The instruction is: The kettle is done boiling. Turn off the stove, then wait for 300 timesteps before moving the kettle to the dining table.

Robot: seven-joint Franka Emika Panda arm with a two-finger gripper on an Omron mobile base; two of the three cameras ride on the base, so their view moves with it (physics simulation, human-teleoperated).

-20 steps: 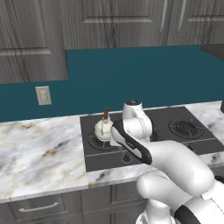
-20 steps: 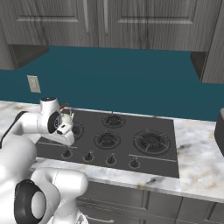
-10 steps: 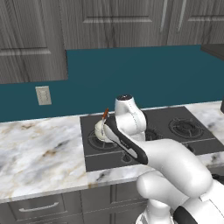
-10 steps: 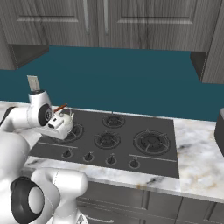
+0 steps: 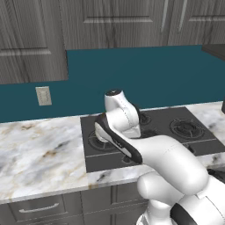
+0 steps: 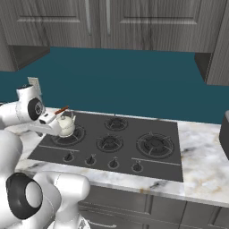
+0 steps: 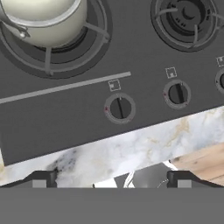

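Observation:
The cream-white kettle (image 6: 66, 125) stands on the front left burner of the black stove (image 6: 147, 145); its body also fills the top left of the hand view (image 7: 43, 19). My gripper (image 6: 47, 127) hangs in front of the kettle and a little to its right, above the stove's front left part, not touching it. In the hand view the gripper (image 7: 111, 179) is open, its dark fingertips (image 7: 43, 177) wide apart with nothing between them. Ahead of it lies the row of round black knobs; the nearest knob (image 7: 119, 108) is in the middle. In the left base view my arm hides the kettle, and the stove (image 5: 184, 127) shows beside it.
The stove is set in a marble worktop (image 5: 39, 149) against a teal wall with a socket (image 5: 43, 95). Dark wood cabinets hang above. A dark object (image 6: 225, 138) sits at the worktop's right edge. Further knobs (image 7: 176, 93) run to the right.
My arm has swung left, now covering the kettle in the left base view. The hand has risen and drawn back from the kettle. The kettle has stayed on its burner.

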